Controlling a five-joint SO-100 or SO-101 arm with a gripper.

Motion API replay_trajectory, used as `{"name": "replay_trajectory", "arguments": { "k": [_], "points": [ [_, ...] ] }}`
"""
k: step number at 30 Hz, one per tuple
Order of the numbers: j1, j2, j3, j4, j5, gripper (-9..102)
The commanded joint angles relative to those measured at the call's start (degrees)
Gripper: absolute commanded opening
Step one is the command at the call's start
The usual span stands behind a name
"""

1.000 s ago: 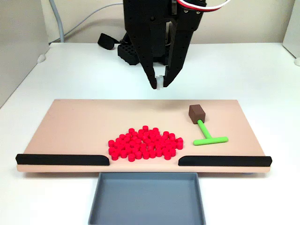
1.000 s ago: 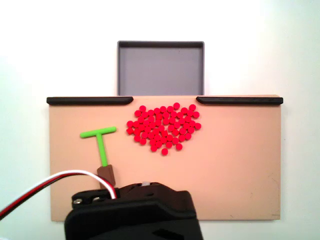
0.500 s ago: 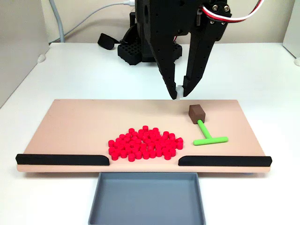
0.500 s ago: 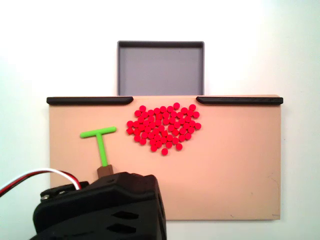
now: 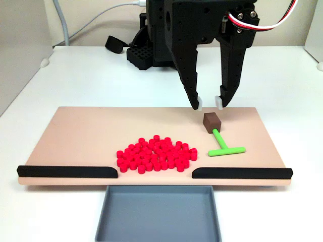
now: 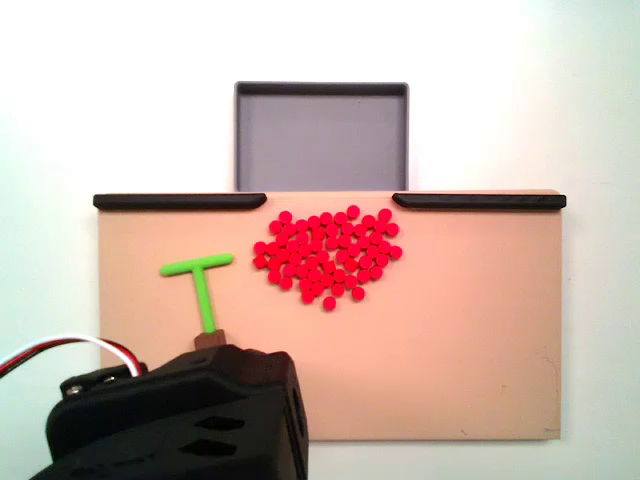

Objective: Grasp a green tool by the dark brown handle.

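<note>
Two fingers of my gripper (image 5: 209, 104) slightly open, holding nothing, tips just above dark brown handle (image 5: 212, 121), not touching; green tool (image 5: 223, 145) lies flat on tan board (image 5: 81, 132), right of red pellets (image 5: 156, 153) in this fixed view; grey tray (image 5: 158, 214) below board's front edge holds nothing.

Matt green tool (image 5: 224, 145), smooth plastic
</note>
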Motion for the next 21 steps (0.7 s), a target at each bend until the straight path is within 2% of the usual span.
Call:
{"name": "replay_trajectory", "arguments": {
  "k": [1,21],
  "points": [
    [0.3,1.3,-1.3,-0.3,1.2,19],
    [1.4,-2.0,-1.1,-1.4,1.1,21]
  ]
}}
